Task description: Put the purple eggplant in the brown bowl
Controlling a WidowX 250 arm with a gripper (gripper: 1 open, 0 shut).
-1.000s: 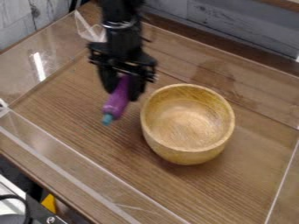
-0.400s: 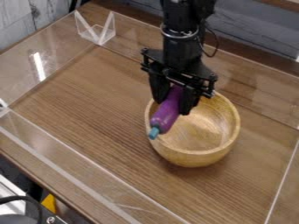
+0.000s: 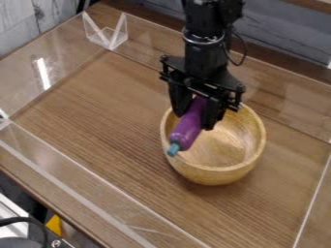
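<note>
The gripper, clamped shut on the purple eggplant, hangs over the brown bowl's near-left rim; releasing it inside likely comes next.

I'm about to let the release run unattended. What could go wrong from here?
1. The purple eggplant hangs tilted from the shut end effector, its teal stem tip near the brown bowl's near rim; dropped now, it might strike the rim and tumble onto the wooden table.
2. Lowering further could press the tip onto the rim and shift the bowl.
</note>
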